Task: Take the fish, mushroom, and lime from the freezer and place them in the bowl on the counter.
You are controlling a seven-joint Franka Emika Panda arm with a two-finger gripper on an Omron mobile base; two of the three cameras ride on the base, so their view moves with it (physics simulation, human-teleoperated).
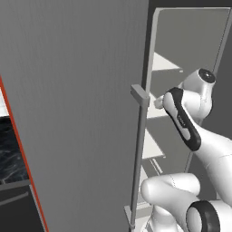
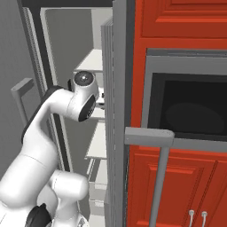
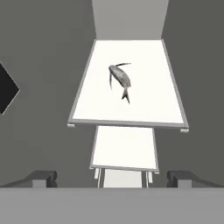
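Dark blunt fingertips (image 3: 41, 178); slim grey fish (image 3: 120, 79).

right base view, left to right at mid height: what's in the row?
Freezer door handle → robot arm → pale inner shelves → open freezer door's edge → dark oven window set in red cabinets.

Fish (image 3: 120, 80): small, grey and silvery, lying flat near the middle of a pale shelf, body slightly curved, tail fin toward the shelf's front edge.
Freezer (image 1: 77, 113): tall, grey brushed metal, door swung open, long vertical bar handle on the door's edge.
Freezer interior: grey walls, several pale shelves stacked one below another; the fish sits alone on its shelf.
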